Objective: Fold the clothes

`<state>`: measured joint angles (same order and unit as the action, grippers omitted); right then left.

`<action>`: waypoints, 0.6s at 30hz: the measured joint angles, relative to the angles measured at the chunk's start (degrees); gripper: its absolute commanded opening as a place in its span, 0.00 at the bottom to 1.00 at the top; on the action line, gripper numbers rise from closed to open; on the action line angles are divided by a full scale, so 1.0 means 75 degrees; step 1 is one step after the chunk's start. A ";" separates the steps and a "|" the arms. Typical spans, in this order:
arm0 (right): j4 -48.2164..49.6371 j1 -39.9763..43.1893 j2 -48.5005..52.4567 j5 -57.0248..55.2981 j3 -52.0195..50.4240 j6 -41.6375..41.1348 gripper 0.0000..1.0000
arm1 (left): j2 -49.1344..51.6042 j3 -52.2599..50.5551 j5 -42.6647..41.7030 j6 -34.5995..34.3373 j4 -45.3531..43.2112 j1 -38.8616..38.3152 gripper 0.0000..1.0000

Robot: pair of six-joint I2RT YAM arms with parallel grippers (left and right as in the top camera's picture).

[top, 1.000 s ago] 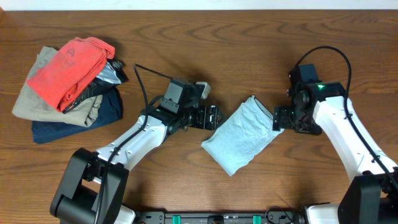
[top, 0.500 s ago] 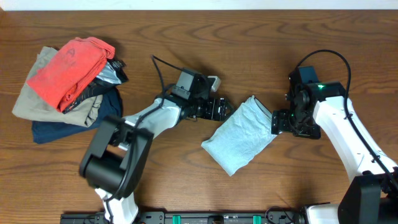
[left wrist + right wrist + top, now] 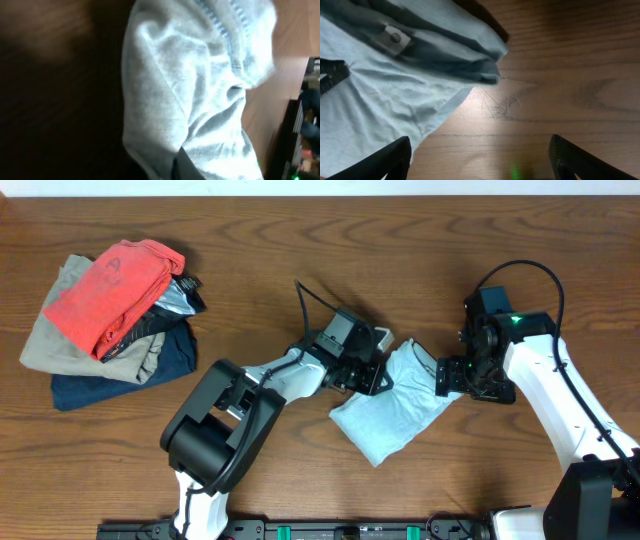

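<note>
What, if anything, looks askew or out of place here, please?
The blue shirt lies diagonally, bunched at its upper end between the left gripper and right gripper. The pile at far left is untidy. Nothing spilled or damaged.

left arm [image 3: 270,380] stretched low and diagonal toward the middle, left gripper [image 3: 372,372] at its tip, jaws shut on the shirt, right arm [image 3: 560,395] elbow out, wrist folded back inward, right gripper [image 3: 480,142] aimed at the left one, fingers [image 3: 390,157] spread wide
</note>
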<state>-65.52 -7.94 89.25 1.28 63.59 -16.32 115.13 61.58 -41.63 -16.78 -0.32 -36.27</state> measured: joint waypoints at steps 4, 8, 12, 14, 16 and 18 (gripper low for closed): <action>-0.0003 0.0000 -0.0003 -0.0038 0.0000 -0.0003 0.86 | -0.0009 0.0012 0.0009 0.0009 0.0073 0.0254 0.06; -0.0003 0.0017 0.0000 -0.0090 0.0000 0.0000 0.87 | -0.0245 0.0160 0.0437 0.0061 0.0825 0.0828 0.06; -0.0006 0.0108 0.0000 -0.0117 0.0000 0.0000 0.87 | -0.1119 0.0376 0.1346 0.0291 0.1763 0.1684 0.06; -0.0012 0.0169 0.0000 -0.0117 0.0000 0.0000 0.87 | -0.1754 0.0533 0.1813 0.0393 0.2011 0.2209 0.06; -0.0020 0.0178 0.0000 -0.0128 0.0000 0.0000 0.87 | -0.2276 0.0676 0.2104 0.0481 0.2046 0.2667 0.06; -0.0026 0.0178 0.0000 -0.0131 0.0000 0.0000 0.87 | -0.2812 0.0807 0.2340 0.0533 0.2037 0.3226 0.06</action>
<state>-65.71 -6.61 89.25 0.30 63.59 -16.32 94.04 67.64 -24.08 -12.78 14.96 -12.08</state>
